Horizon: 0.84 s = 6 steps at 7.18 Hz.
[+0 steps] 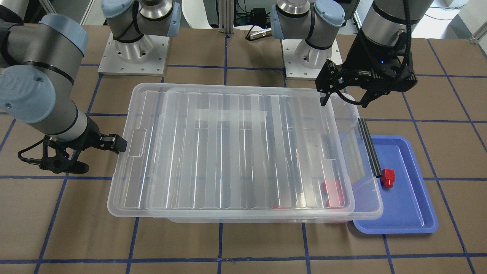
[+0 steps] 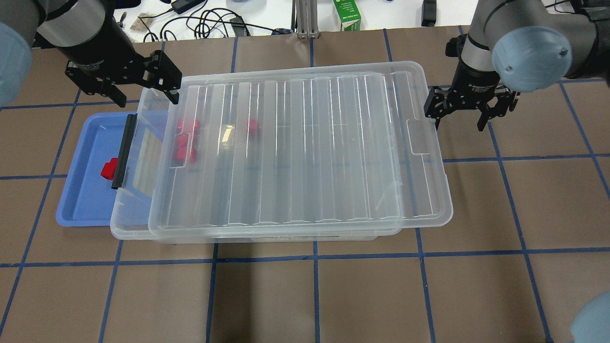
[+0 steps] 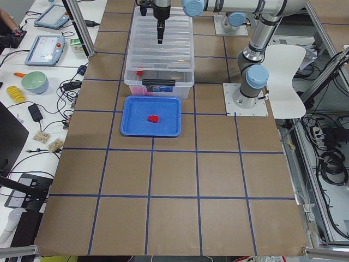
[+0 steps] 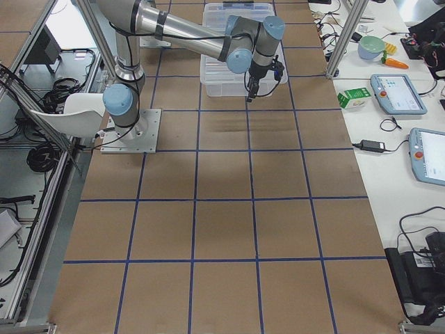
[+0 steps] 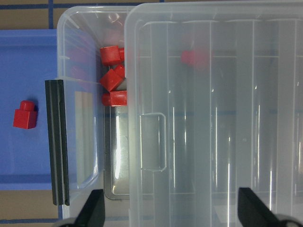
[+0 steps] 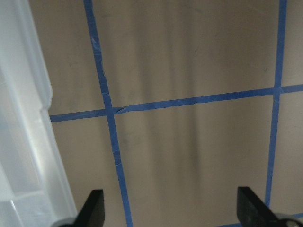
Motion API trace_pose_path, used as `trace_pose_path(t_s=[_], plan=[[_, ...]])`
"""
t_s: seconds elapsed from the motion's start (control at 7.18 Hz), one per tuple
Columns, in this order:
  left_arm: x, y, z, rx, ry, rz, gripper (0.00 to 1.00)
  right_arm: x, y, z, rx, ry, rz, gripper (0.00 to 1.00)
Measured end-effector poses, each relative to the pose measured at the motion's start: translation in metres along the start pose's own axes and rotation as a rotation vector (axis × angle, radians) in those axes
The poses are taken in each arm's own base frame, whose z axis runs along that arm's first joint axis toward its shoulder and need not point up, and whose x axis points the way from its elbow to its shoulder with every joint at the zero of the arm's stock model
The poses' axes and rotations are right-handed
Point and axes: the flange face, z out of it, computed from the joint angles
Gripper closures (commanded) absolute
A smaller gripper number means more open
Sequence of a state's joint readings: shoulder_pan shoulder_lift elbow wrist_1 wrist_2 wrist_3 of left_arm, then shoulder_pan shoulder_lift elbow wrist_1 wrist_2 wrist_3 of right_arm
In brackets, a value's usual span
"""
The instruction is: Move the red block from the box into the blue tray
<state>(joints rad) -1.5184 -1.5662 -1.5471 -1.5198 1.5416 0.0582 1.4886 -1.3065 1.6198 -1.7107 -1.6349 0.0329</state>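
Observation:
The red block (image 1: 388,177) lies in the blue tray (image 1: 407,205), apart from both grippers; it also shows in the overhead view (image 2: 109,168) and the left wrist view (image 5: 25,115). The clear box (image 2: 295,152) stands beside the tray (image 2: 86,200). Its ribbed lid (image 1: 236,152) is slid away from the tray end and leaves a gap there. My left gripper (image 2: 146,101) is open and empty, above the box's tray-end corner (image 5: 173,213). My right gripper (image 2: 458,126) is open and empty, over the table beside the box's other end (image 6: 170,213).
Several other red blocks (image 5: 113,78) lie inside the box near the gap, one more (image 5: 196,56) under the lid. A black latch bar (image 5: 57,146) sits on the box's tray end. The arm bases (image 1: 133,53) stand behind the box. A green carton (image 2: 347,14) and cables lie beyond the table.

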Motion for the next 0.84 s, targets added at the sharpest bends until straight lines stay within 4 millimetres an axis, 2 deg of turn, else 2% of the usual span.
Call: trace_pose_path(t_s=[0.42,0.84], plan=[[-0.003,-0.001,0.001,-0.001,0.000,-0.005,0.00,-0.027,0.005,0.003,-0.003,0.000,0.027,0.00],[-0.003,-0.001,0.002,-0.002,0.002,-0.006,0.00,-0.035,0.006,0.006,-0.007,-0.003,0.041,0.00]])
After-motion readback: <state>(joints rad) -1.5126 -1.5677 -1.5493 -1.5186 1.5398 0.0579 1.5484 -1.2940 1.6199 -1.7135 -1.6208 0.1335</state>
